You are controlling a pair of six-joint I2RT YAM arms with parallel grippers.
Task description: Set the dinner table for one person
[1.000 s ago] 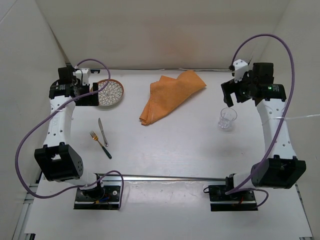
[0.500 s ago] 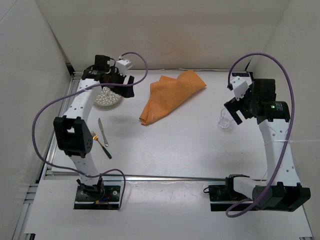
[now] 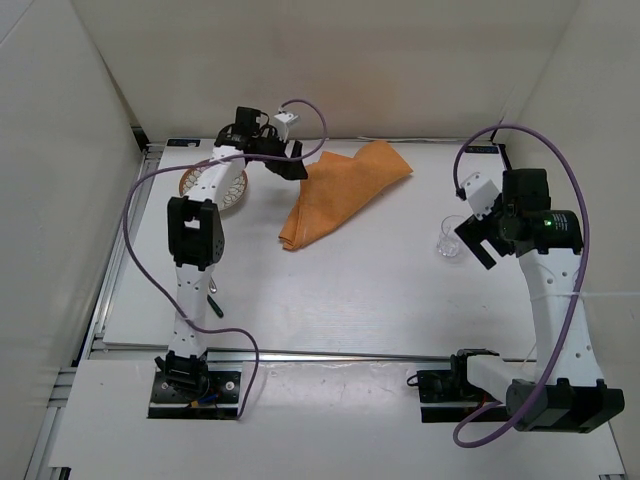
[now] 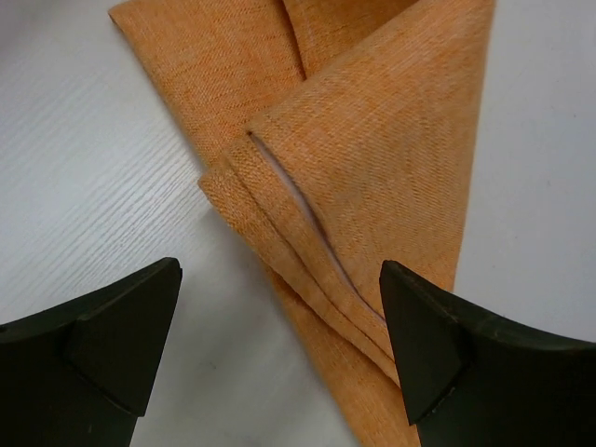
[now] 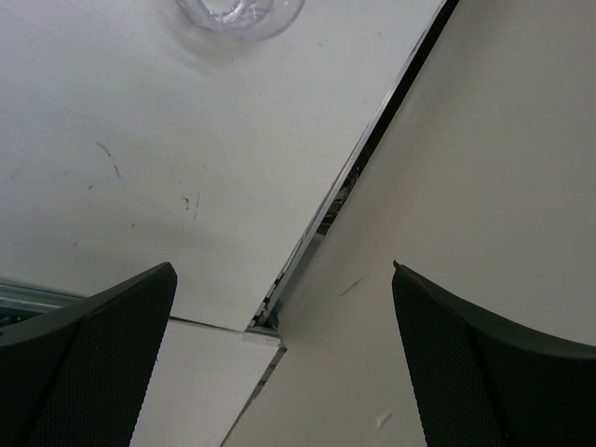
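Since nothing on the dinner table [image 3: 370,290] lies yet at the near middle, where I judge the place belongs, step in hand: the opening one, fetching the cloth first.
Surface: white and walled, running from my bases to the far wall; every item sits away from the near middle.
Near left: a dark handle end [image 3: 214,303] peeps out beside my left arm; the rest is hidden, but I saw earlier that it is a fork.
Right jaws: fingertips [image 5: 112,326] wide apart, holding nothing, hanging just right of the glass, over the surface's right edge and the wall.
Glass [image 3: 452,240]: clear, upright, on the right side; in my right wrist view only its base shows at the top edge, outside the gap.
Placemat [image 3: 340,195]: orange cloth, folded and rumpled, at the far middle.
Left jaws: fingertips [image 4: 121,326] wide apart and empty, over the placemat's far left corner; its layered folded edge runs through the gap. Whether I touch it, I cannot tell.
Plate [image 3: 236,192]: patterned, far left, partly behind my left arm.
Next move: left jaws down onto the layered edge, closing on every fold, then carrying the cloth near and spreading it flat; right jaws must shift left to straddle the glass.
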